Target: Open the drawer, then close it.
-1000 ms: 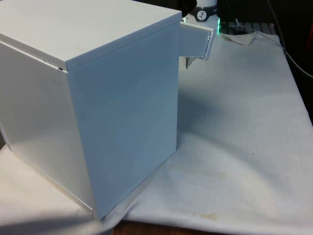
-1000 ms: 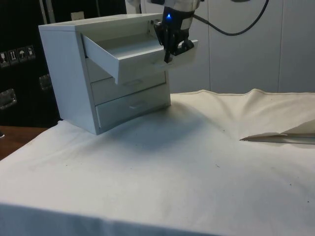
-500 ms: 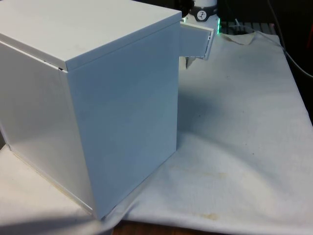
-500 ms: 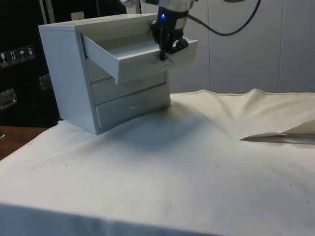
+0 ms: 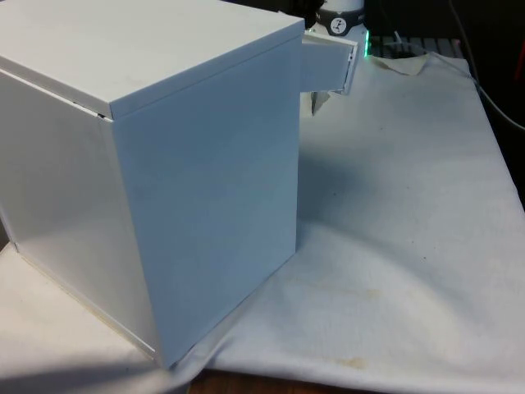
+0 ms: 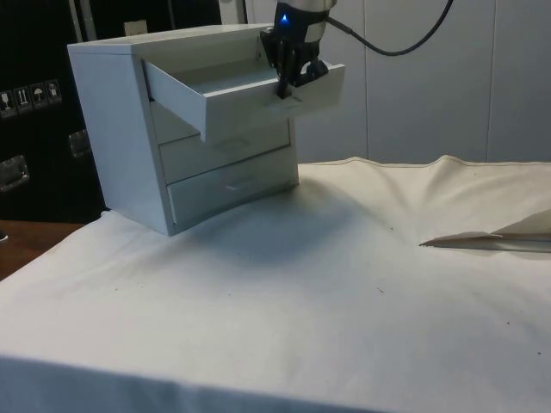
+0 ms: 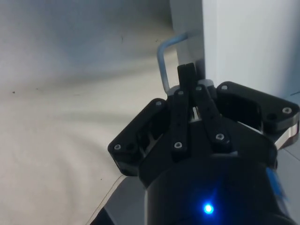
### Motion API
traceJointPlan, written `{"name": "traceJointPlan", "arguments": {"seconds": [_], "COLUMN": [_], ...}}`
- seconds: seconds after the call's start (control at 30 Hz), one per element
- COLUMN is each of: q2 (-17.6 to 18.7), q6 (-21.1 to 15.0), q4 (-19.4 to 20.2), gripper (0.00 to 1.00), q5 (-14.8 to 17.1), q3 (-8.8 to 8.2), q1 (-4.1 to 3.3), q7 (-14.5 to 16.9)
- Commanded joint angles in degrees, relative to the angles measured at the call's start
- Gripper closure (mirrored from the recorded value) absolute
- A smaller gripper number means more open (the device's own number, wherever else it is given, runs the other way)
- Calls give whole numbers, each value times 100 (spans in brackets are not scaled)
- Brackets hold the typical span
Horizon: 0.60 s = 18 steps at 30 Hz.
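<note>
Looking at a white chest of drawers (image 6: 120, 129) parked on the cloth-covered table (image 6: 344, 275), with the top drawer (image 6: 232, 95) hanging well out of the case and the three drawers below sitting flush. From the front view, can spot just the end of that drawer (image 5: 330, 66) poking past the cabinet's corner on the front view's right.

Got the gripper (image 6: 288, 83) right at the drawer's front panel, coming down from above. In the wrist view, seeing the fingers (image 7: 186, 82) squeezed narrow, nearly together, apparently pinching the thin metal loop of the handle (image 7: 162, 58). Can't quite make out the exact contact spot, so treating the grip as likely rather than certain.

Reads like the opening half is about done, so probably time for the push back in.

Tips for doing that well:
- Push straight along the drawer's own line of travel, not along the table edge. Worth noting the chest sits angled to the table, so match that angle.
- Keep the wrist level. Pressing down on a drawer this far out invites sagging and jamming in the case.
- Go slow and steady. Looks like a light cabinet on loose cloth, so a shove may well slide the whole thing instead of closing anything.
- Hold the pinch on the handle until flush with the three lower fronts, then let go and back off straight, to avoid snagging the loop.
</note>
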<state>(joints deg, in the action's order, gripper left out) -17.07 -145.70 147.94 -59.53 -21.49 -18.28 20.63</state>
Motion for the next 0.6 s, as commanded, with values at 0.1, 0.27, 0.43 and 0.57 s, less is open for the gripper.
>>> {"name": "traceJointPlan", "arguments": {"seconds": [0.1,0.27,0.43,0.57], "q2": [-74,-132,-149,-183], "q6": [86,132,132,212], "q4": [-46,-63,-34,-126], "gripper": [100,100,100,100], "q5": [-86,-80,0,-103], "q3": [29,34,11,46], "q1": [23,23,0,29], "q7": [-23,-6,29,-6]}}
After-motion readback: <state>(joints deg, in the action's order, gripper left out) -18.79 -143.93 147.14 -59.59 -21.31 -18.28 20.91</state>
